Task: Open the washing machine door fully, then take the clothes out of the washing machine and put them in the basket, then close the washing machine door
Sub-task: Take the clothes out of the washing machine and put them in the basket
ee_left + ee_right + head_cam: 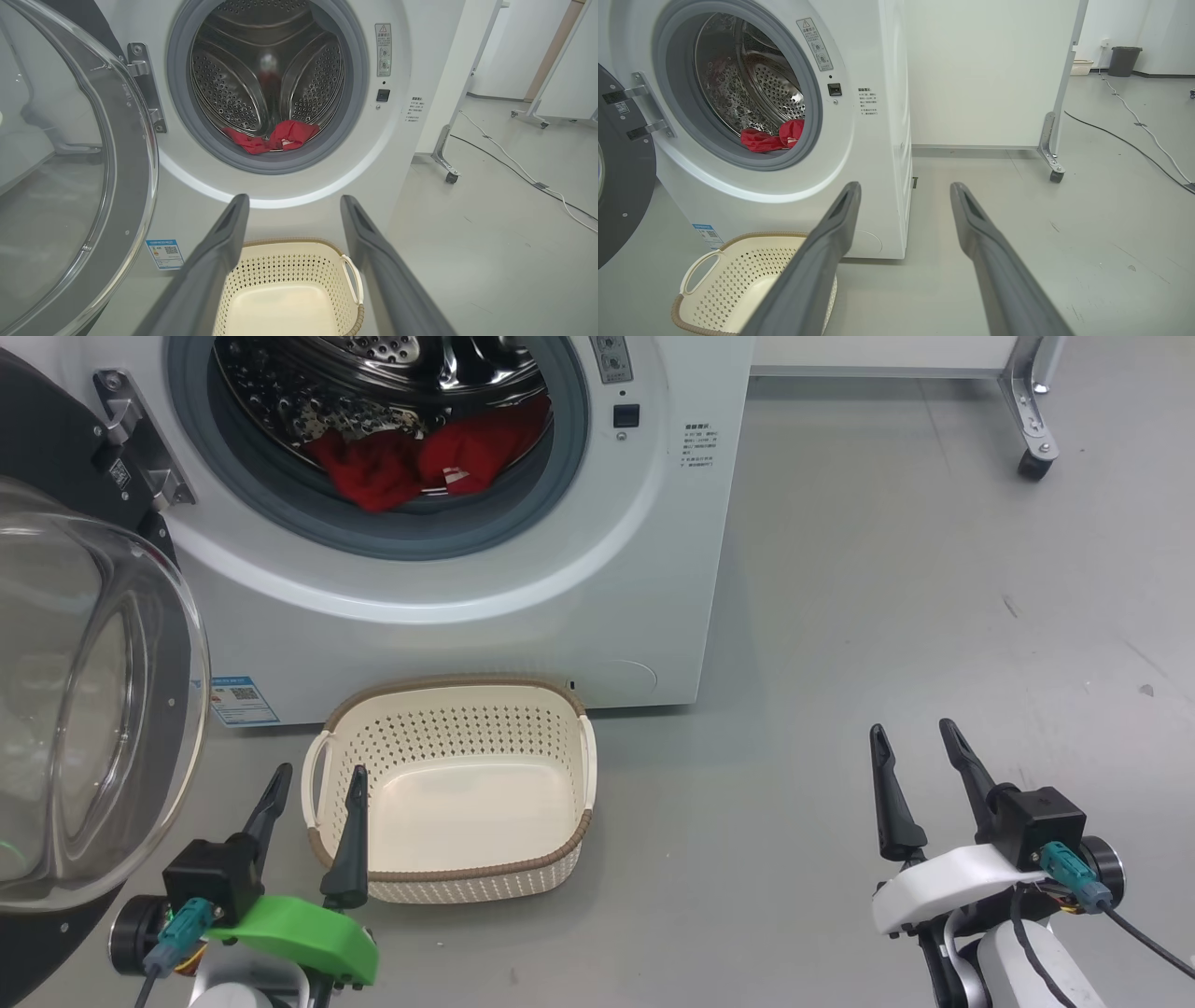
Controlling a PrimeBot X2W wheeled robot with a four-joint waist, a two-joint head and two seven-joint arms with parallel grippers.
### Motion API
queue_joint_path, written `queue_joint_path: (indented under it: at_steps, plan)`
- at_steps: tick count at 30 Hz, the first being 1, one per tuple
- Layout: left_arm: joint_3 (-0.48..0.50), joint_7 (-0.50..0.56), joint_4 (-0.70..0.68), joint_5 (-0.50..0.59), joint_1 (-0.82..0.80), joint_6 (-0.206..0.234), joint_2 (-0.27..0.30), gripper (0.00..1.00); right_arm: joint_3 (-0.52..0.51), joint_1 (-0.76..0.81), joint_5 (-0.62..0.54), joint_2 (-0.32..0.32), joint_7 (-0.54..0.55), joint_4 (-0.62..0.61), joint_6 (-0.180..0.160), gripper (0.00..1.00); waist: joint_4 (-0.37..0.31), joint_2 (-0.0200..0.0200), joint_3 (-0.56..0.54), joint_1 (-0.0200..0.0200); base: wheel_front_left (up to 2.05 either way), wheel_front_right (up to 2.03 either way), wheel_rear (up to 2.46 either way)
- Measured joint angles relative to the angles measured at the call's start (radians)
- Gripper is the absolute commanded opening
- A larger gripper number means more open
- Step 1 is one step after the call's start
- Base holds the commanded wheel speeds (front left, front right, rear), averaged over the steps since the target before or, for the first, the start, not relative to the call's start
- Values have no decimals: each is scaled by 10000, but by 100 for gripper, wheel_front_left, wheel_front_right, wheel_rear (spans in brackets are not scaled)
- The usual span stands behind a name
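Both released, empty: left gripper [320, 772] beside the basket [467, 887], right gripper [913, 728] well apart; clothes [401, 467] beyond, inside the washing machine [560, 597]

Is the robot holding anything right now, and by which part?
Nothing. The left gripper and right gripper are both open and empty; the clothes lie in the washing machine.

Grey floor [887, 616] bears washing machine [523, 616] and basket [448, 882].

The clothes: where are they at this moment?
In the head view the clothes lie upper left of centre, at the bottom front of the washing machine drum, just inside its grey mouth, above the basket.
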Motion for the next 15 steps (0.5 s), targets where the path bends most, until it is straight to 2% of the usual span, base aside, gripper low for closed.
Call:
queue_joint_path:
  at_steps: [15]
  plan:
    - [-4,-8,-88,23,4,169,-2,100,38,4,2,2,0,0,-6,100,5,0,1,0,75,-75,0]
